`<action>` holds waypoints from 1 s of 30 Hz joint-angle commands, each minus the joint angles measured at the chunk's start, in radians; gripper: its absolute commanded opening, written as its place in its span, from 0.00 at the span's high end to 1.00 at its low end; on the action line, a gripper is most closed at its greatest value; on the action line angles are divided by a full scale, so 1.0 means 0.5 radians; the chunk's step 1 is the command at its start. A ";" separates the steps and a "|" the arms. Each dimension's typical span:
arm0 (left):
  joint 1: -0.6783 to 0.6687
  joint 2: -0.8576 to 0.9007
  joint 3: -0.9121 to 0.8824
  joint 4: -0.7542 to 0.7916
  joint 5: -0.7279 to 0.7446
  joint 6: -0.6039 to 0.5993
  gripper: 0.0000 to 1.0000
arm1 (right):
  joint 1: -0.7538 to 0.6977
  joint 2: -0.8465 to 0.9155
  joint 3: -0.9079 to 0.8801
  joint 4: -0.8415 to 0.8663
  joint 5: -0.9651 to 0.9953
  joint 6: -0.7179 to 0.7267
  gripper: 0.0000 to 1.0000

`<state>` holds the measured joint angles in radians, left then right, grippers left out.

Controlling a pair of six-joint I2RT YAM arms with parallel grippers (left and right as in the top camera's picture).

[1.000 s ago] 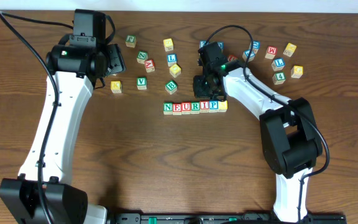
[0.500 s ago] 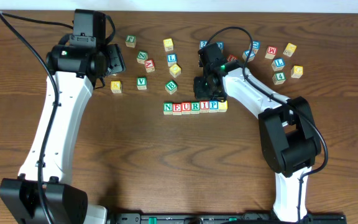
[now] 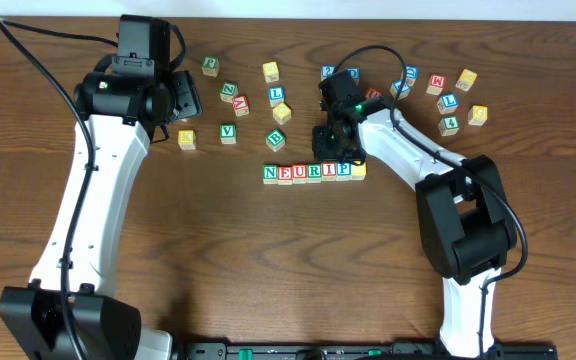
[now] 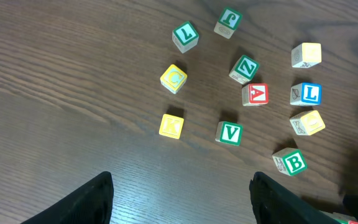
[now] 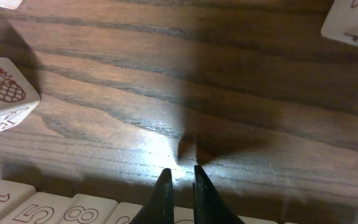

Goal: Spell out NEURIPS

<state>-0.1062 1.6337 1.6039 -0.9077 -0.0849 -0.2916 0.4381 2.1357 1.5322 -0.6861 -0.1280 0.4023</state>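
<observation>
Overhead, the right arm (image 3: 400, 142) partly hides the yellow end cube (image 3: 360, 171) of NEURIPS (image 3: 306, 172); right fingers (image 5: 162, 196) pinched empty, left fingers (image 4: 92, 202) wide.

My left arm (image 3: 88, 200), white shells with black joints, reaches forward along my left side, and its wrist bends toward the right. My left gripper (image 4: 182, 180), black with two fingers, keeps the jaws well apart and holds nothing. My right arm (image 3: 408, 150), also white and black, stretches toward the middle. My right gripper (image 5: 181, 172) points down, its thin fingertips (image 5: 164, 186) nearly together, with nothing between them.
</observation>
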 commanded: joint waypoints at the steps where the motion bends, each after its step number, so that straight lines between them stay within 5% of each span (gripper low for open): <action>1: 0.010 0.026 0.005 0.007 -0.025 -0.019 0.30 | 0.005 0.015 0.036 -0.005 -0.027 0.025 0.93; 30: 0.010 0.026 0.005 0.008 -0.025 -0.019 0.30 | 0.030 0.015 0.036 -0.050 -0.026 0.040 0.92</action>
<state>-0.1062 1.6337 1.6039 -0.9077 -0.0849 -0.2916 0.4465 2.1357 1.5322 -0.7067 -0.1387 0.4034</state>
